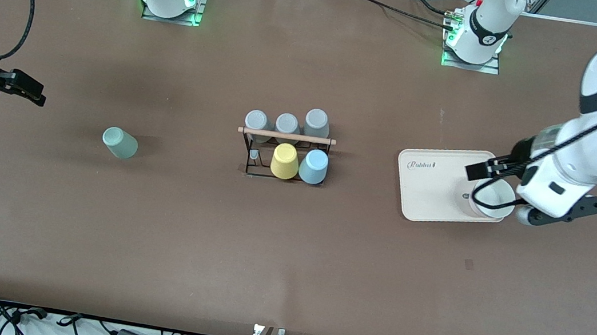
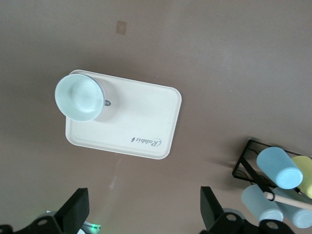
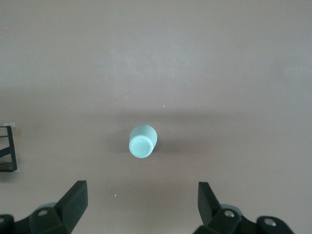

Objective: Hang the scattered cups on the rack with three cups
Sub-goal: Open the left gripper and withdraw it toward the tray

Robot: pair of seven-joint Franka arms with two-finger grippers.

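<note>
Front view, reading across: right gripper [image 1: 26, 87] spread, empty, over bare table | pale sage green tumbler [image 1: 119, 143] upside down on table, base up, axis near vertical, toward right arm's end, unhung | black wire rack [image 1: 285, 148] holds five cups, one peg seems free | left gripper [image 1: 492, 167] spread over white bowl [image 1: 493, 200] on cream tray [image 1: 431, 185].

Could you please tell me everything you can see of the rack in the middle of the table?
The rack is a small black wire frame with a light wooden rod lying across its top. It stands on the brown table, between the sage green cup and the cream tray. Five cups sit upside down on it: three grey-blue ones in the row farther from the front camera, and a yellow cup and a light blue cup in the nearer row. One nearer peg, toward the right arm's end, is bare. Neither gripper touches it.
</note>
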